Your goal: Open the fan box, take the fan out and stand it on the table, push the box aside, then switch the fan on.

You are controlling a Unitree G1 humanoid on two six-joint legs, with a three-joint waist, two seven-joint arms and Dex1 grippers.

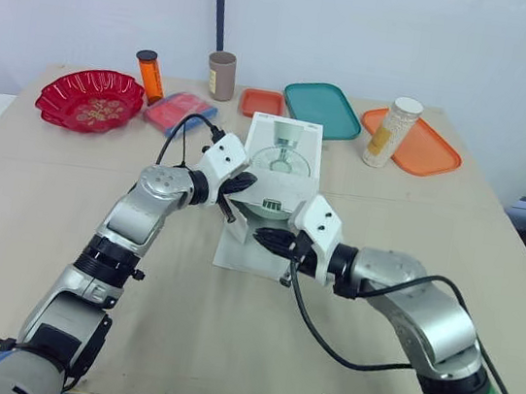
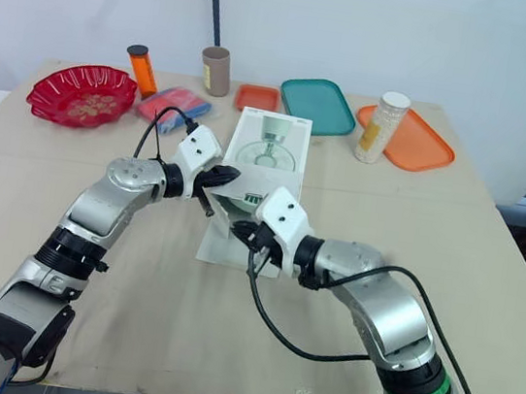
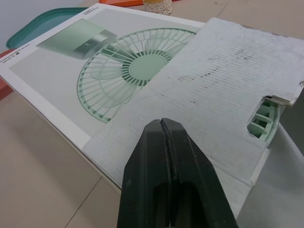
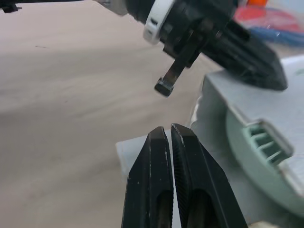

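The white fan box [image 1: 289, 152], printed with a green fan, lies flat mid-table with its near end open. One flap [image 3: 223, 71] is lifted, showing grey inner card; another flap [image 1: 248, 251] lies flat on the table. The pale green fan [image 4: 259, 154] peeks out of the open end. My left gripper [image 1: 243, 185] is shut, its tip [image 3: 164, 124] just over the raised flap with nothing between the fingers. My right gripper [image 1: 263, 238] is shut too, at the box's open end just above the lower flap [image 4: 130, 152], just nearer to me than the left gripper [image 4: 247, 57].
Along the far side stand a red bowl [image 1: 90, 99], an orange bottle [image 1: 150, 76], a brown cup [image 1: 221, 75], a pink packet [image 1: 179, 110], a small orange tray [image 1: 261, 103], a teal tray [image 1: 321, 109], and a white canister [image 1: 393, 132] by an orange tray [image 1: 431, 150].
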